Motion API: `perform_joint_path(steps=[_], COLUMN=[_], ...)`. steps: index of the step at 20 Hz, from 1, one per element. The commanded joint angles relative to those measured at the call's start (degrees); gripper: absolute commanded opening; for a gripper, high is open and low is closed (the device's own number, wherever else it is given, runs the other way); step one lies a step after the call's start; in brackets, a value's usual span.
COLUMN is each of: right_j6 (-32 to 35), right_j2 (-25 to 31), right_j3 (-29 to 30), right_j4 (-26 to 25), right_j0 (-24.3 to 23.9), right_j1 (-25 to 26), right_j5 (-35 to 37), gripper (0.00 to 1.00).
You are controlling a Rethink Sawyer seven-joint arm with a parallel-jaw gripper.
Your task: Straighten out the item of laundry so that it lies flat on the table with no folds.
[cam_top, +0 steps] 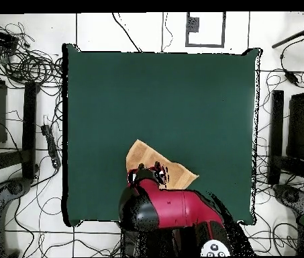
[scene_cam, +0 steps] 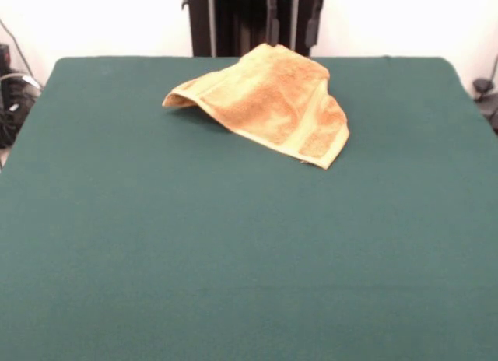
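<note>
The orange-tan towel (scene_cam: 272, 104) lies near the table's far edge in the front view. It is tented up to a peak just under my gripper (scene_cam: 292, 42), and its left corner hangs a little above the green table (scene_cam: 233, 260). A paler woven band runs along its right side. My gripper's tips are hidden behind the peak, and it is open above the towel there. In the overhead view the towel (cam_top: 153, 161) shows partly from under the red arm, and the gripper (cam_top: 147, 177) is over its near part on the table (cam_top: 161, 94).
The robot's black pedestal (scene_cam: 233, 19) stands just behind the table's far edge. Cables and stands (cam_top: 27, 67) lie on the floor around the table. The red arm (cam_top: 171, 208) reaches over the table edge nearest the base.
</note>
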Motion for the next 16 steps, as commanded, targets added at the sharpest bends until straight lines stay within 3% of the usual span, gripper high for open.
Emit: perform_joint_path(steps=[1,16], right_j6=[8.76,5.61], right_j2=[3.25,6.97], right_j3=[-3.67,-6.83], right_j4=[3.12,0.04], right_j0=[1.35,1.58], right_j1=[3.7,9.08], right_j5=[0.7,-1.76], gripper=[1.0,1.0])
